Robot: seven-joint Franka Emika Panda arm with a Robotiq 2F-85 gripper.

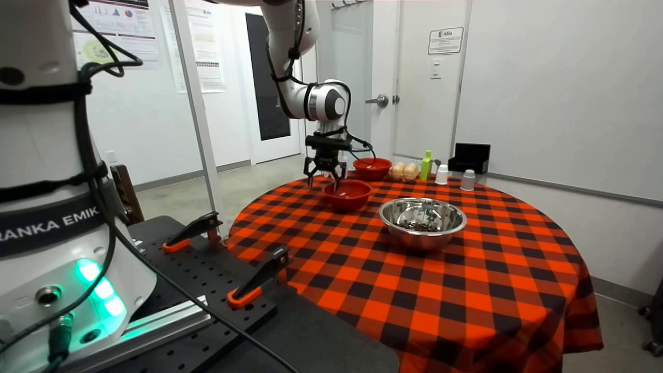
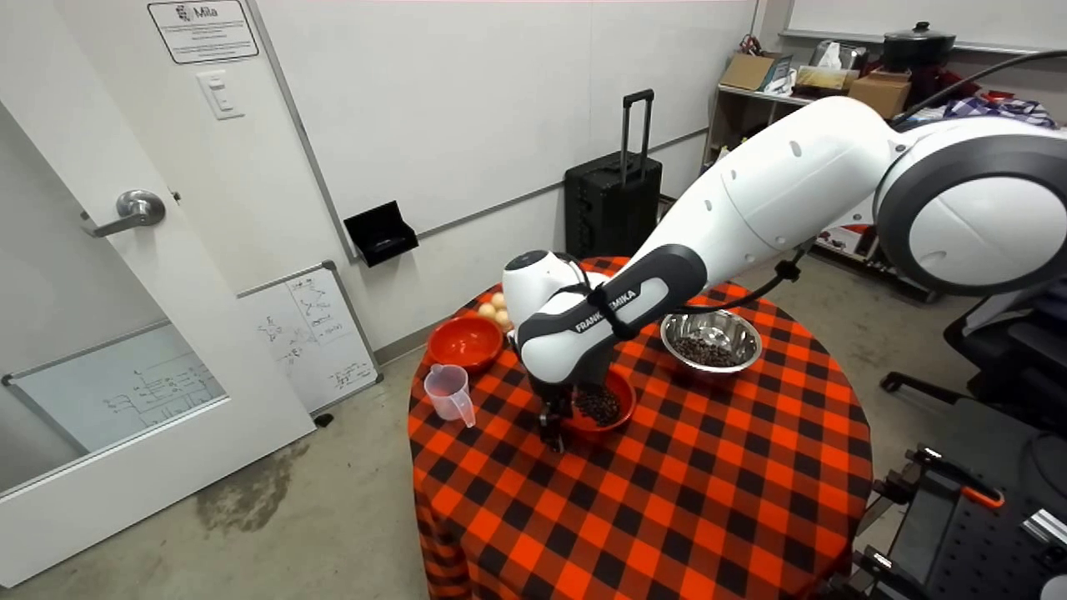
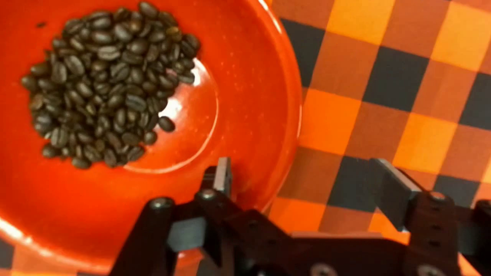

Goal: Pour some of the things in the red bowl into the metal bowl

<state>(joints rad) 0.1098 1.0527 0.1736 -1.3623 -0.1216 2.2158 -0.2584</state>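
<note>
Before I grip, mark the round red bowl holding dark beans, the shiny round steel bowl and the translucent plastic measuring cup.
Round red bowl (image 3: 247,109): wrist view, bare inner wall.
Shiny steel bowl (image 1: 422,241): in an exterior view, outer wall.
Translucent measuring cup (image 2: 446,402): in an exterior view, side of body.

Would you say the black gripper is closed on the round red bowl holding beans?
No, in the wrist view the gripper stands open, with the red bowl's rim visible between its fingers.

Dark coffee beans (image 3: 111,88) lie heaped in the red bowl (image 3: 253,107). The gripper (image 3: 307,178) stands with its fingers (image 3: 397,195) well apart, one over the bowl's inside, the other over the checked cloth (image 3: 395,84)
</note>
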